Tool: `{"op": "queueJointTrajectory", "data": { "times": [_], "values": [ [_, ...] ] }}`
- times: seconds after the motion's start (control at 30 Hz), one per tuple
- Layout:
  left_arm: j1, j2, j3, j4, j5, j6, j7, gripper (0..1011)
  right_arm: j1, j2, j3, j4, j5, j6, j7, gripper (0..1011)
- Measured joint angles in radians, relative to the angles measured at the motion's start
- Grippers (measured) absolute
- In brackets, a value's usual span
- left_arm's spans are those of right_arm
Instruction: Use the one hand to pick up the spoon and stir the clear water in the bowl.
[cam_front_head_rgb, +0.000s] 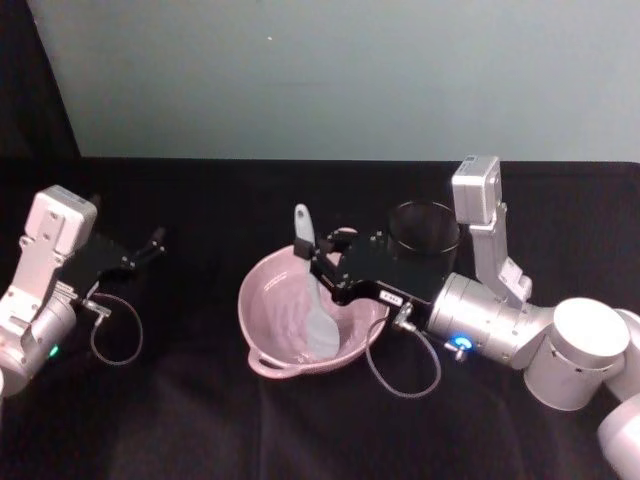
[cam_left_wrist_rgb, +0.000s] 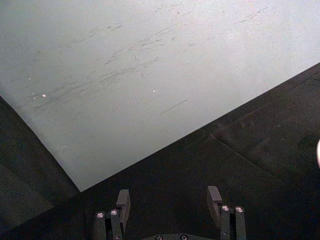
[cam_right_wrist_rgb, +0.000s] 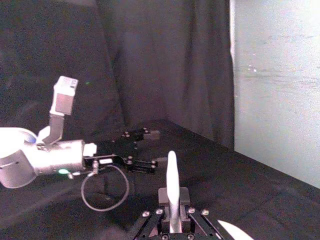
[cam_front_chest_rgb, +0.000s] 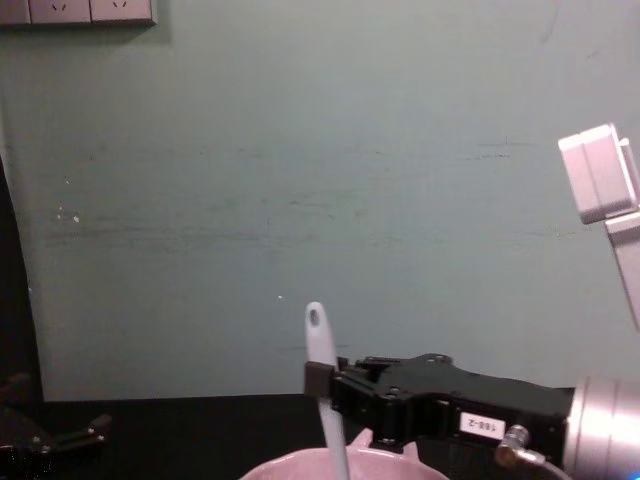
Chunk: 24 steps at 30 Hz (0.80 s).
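- The bowl is sitting open side up on the black counter nearest the robot, with its loop handle facing the robot.
- The spoon is standing steeply inside the bowl. Its blade is resting low against the inner wall and its holed end is rising above the rim, which looks like a stirring posture.
- The right tool is reaching in from the right over the far rim, jaws clamping the spoon's handle mid-length and leaving the blade free.
- A clear glass cup is standing just behind that tool, probably crowding any backward swing.
- The left tool is hanging well apart on the left, fingers spread and gripping nothing.
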Motion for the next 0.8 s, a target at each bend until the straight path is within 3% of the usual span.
{"op": "queueJointTrajectory", "data": {
  "times": [0.4, 0.8],
  "values": [
    [0.0, 0.0, 0.0, 0.0, 0.0, 0.0, 0.0, 1011, 0.035, -0.048, -0.035, 0.046, 0.01, -0.024, -0.002, 111],
    [0.0, 0.0, 0.0, 0.0, 0.0, 0.0, 0.0, 1011, 0.094, -0.112, -0.018, 0.174, 0.008, -0.091, -0.028, 111]
  ]
}}
